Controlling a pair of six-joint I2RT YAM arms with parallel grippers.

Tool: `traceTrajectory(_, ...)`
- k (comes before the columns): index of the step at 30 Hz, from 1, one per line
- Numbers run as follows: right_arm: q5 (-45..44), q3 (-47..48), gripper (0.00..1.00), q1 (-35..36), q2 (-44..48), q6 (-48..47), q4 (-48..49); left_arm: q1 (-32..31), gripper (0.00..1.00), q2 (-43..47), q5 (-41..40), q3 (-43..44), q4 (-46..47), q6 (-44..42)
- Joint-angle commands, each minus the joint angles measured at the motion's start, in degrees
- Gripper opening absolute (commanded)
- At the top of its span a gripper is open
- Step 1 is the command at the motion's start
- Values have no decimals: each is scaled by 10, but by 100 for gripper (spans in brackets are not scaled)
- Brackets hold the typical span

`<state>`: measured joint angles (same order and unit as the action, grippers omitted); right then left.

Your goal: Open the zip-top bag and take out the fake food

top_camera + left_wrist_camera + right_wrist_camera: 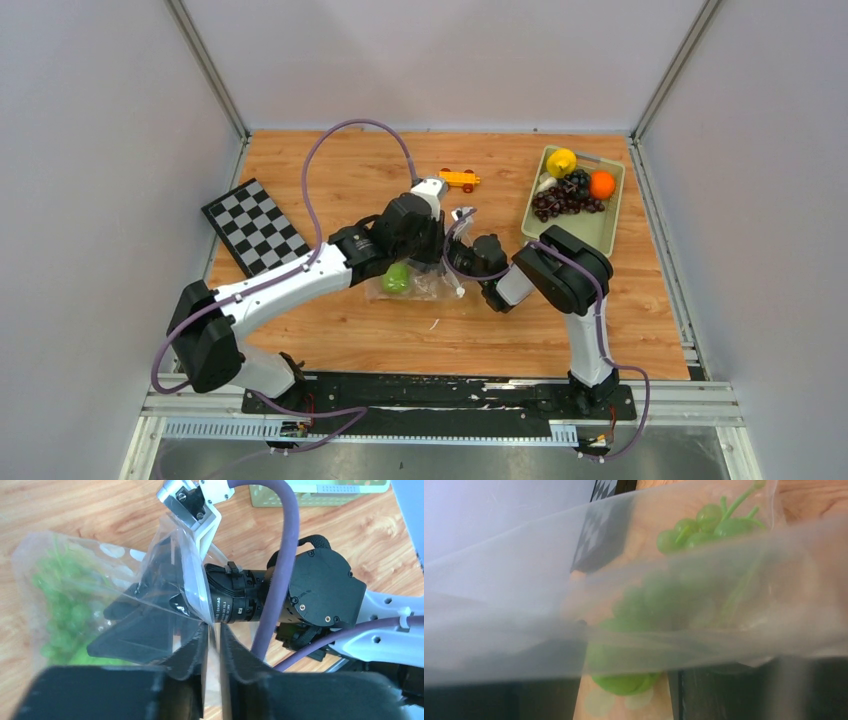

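The clear zip-top bag (428, 291) lies mid-table with green fake food (397, 278) inside. In the left wrist view my left gripper (214, 630) pinches a thin edge of the bag (177, 555), which rises taut from the nearly closed jaws. My right gripper (447, 272) reaches into the bag's mouth from the right. Its dark fingers (142, 630) show behind the film beside the green pieces (62, 610). In the right wrist view the right gripper (624, 655) stands open, with a round green piece (624, 682) between the spread fingers and a green grape bunch (704, 527) beyond, blurred by the bag film (524, 580).
A pale green tray (592, 232) at the back right holds a yellow lemon (561, 161), an orange ball (602, 185), dark grapes (565, 198) and a white mushroom (545, 183). An orange-yellow toy car (460, 179) sits behind the bag. A checkerboard (255, 226) lies at the left.
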<state>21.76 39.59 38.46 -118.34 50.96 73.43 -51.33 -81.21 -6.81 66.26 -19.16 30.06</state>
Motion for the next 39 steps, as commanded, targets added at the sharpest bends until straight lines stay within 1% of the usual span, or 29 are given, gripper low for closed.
traceTrajectory(1,45,17,58,-2,-17,7,6,-3,33,37,-42,-22,24,22)
traceTrajectory(2,48,17,58,-2,-16,4,3,-3,42,44,-52,-31,22,23)
traceTrajectory(3,50,17,58,-2,-14,1,-2,-3,48,59,-63,-39,21,25)
traceTrajectory(4,52,17,58,-2,-13,-4,-8,-3,52,71,-75,-48,17,27)
traceTrajectory(7,60,21,59,-2,-7,-16,-24,-1,55,111,-128,-77,-1,26)
traceTrajectory(9,64,21,59,-2,-7,-18,-24,6,54,133,-152,-94,-16,25)
traceTrajectory(11,67,22,60,-2,-10,-20,-24,25,52,154,-158,-118,-27,32)
traceTrajectory(15,72,25,61,-2,-14,-20,-22,89,50,210,-154,-187,-28,49)
traceTrajectory(16,73,26,62,-2,-16,-21,-21,115,48,221,-149,-206,-25,52)
traceTrajectory(19,76,29,62,-2,-19,-21,-22,165,44,239,-126,-256,-7,59)
traceTrajectory(23,80,32,64,-2,-24,-22,-22,210,43,231,-87,-306,33,74)
traceTrajectory(27,85,38,65,-2,-29,-22,-26,224,42,209,-69,-339,69,88)
traceTrajectory(39,118,69,71,5,-59,-20,-30,225,34,133,-50,-389,129,108)
